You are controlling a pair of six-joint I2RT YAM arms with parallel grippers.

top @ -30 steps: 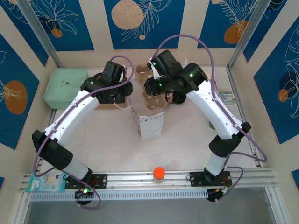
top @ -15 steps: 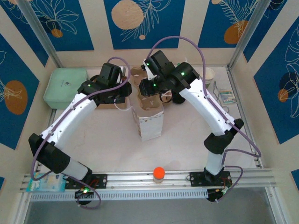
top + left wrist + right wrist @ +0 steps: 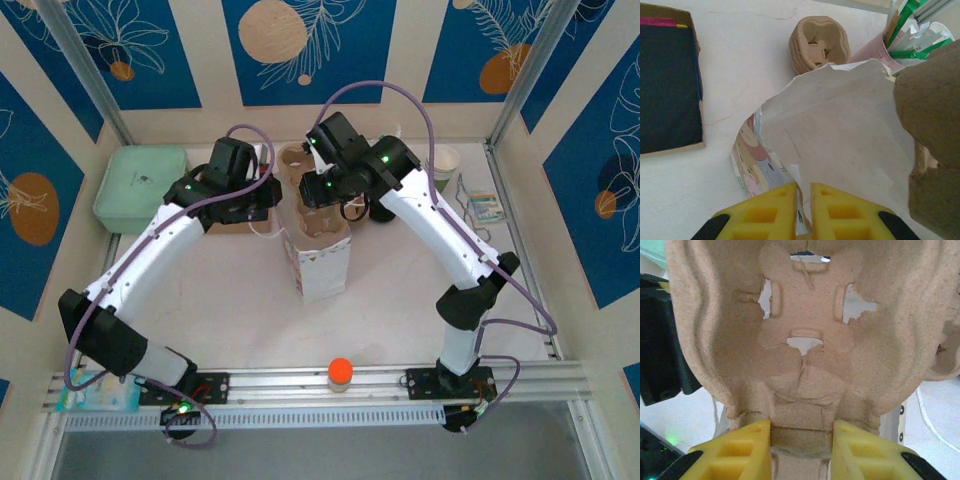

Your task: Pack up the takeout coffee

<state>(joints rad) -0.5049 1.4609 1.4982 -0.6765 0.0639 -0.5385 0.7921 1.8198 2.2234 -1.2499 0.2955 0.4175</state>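
- My left gripper [image 3: 802,200] is pinched on the near rim of the white paper bag [image 3: 322,265], with the paper caught between its yellow fingers and the mouth of the bag held open.
- From the left wrist I see into the bag's pale interior; its outer wall carries a cartoon print.
- My right gripper [image 3: 801,440] is clamped on the narrow middle of a brown pulp cup carrier [image 3: 810,340], a yellow finger on either side of the bridge between its cup wells.
- From above, that carrier [image 3: 322,215] sits at the open top of the bag, which stands upright mid-table.
- The takeout coffee [image 3: 383,212]: I cannot make it out well enough to be sure of it, or to tell what it looks like.
- A stack of spare pulp carriers [image 3: 820,45] lies on the table beyond the bag, and a pink cup of green-and-white packets [image 3: 890,45] stands beside it.
- A pale green lidded container [image 3: 140,185] sits at the far left of the table.
- A flat cardboard box with a dark inside [image 3: 667,85] lies left of the bag.
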